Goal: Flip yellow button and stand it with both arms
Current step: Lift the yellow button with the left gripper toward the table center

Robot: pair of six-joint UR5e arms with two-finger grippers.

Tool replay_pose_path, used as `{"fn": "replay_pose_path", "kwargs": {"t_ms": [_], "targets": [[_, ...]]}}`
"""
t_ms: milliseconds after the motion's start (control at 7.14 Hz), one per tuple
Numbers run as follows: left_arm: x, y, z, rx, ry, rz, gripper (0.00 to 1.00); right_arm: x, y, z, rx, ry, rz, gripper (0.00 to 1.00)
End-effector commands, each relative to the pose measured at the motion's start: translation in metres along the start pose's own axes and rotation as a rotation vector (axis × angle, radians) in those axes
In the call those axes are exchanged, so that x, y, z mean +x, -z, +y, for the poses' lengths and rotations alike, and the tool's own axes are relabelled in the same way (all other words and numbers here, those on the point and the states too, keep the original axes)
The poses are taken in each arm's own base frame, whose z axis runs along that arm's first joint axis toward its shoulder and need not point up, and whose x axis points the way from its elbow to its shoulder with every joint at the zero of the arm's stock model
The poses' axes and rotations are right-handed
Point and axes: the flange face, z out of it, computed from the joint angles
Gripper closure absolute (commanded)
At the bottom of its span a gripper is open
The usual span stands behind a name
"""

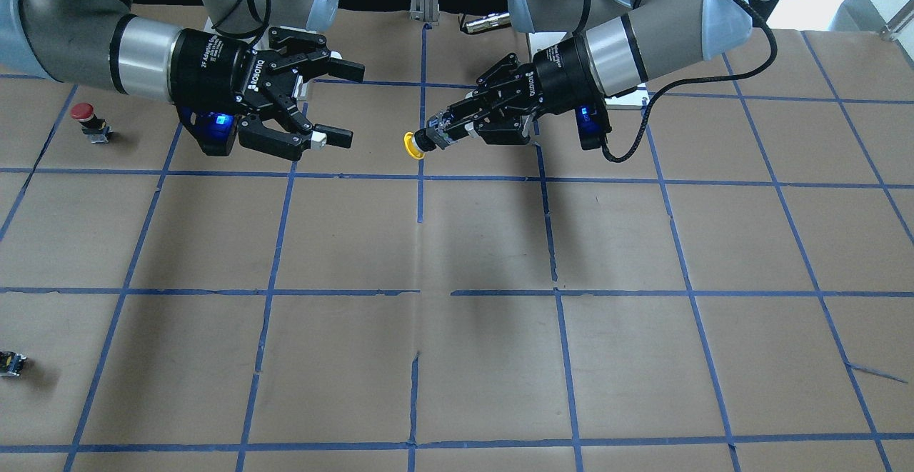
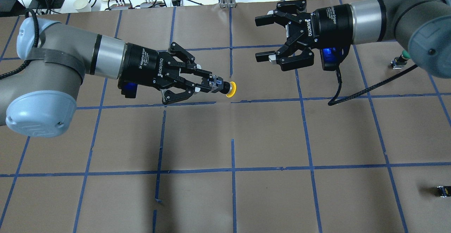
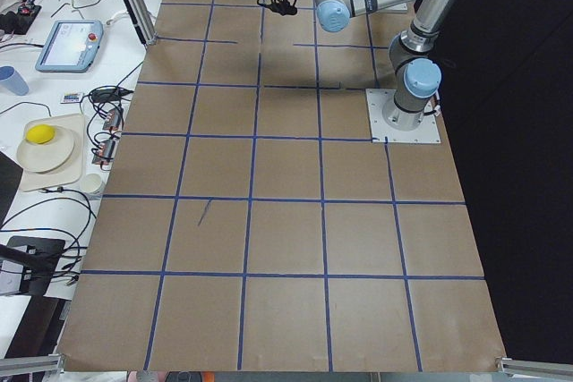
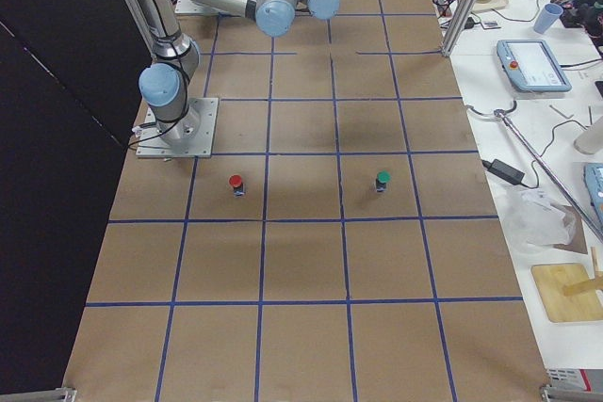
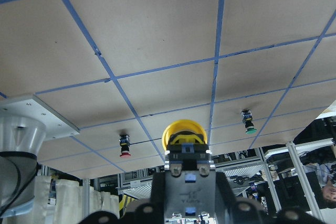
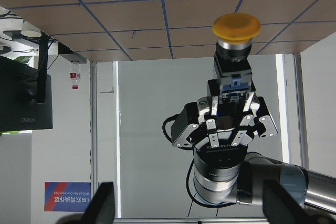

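Observation:
The yellow button (image 2: pixel 230 89) is held in the air, sideways, with its cap pointing away from my left gripper (image 2: pixel 212 84), which is shut on its black-grey body. The front view shows the same grasp: left gripper (image 1: pixel 446 131), yellow cap (image 1: pixel 413 146). In the left wrist view the cap (image 5: pixel 184 134) sits just beyond my fingertips. My right gripper (image 2: pixel 262 38) is open and empty, facing the button from a short distance; it also shows in the front view (image 1: pixel 345 104). The right wrist view shows the button's cap (image 6: pixel 236 26) facing that camera.
A red-capped button (image 1: pixel 86 118) stands on the brown gridded table near the right arm's side. A green-capped button (image 2: pixel 401 59) stands beside the right arm's elbow. A cable (image 2: pixel 366 90) hangs from the right wrist.

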Motion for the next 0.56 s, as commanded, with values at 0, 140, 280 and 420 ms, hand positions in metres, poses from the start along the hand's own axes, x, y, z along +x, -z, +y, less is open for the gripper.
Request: {"fn": "replay_pose_path", "kwargs": {"t_ms": [0,140,280,420], "targets": [[0.003,0.006,0.019,-0.082,0.102,0.020,0.90,0.004,-0.002,-0.012,-0.007,-0.014,0.000,0.00],[0.001,0.008,0.027,-0.117,0.126,0.024,0.90,0.004,-0.003,-0.014,-0.009,-0.018,0.002,0.00],[0.002,0.007,0.028,-0.119,0.162,0.021,0.90,0.002,-0.003,-0.018,-0.008,-0.027,0.003,0.00],[0.001,0.008,0.029,-0.121,0.188,0.020,0.90,0.002,-0.004,-0.018,-0.006,-0.028,0.006,0.00]]}}
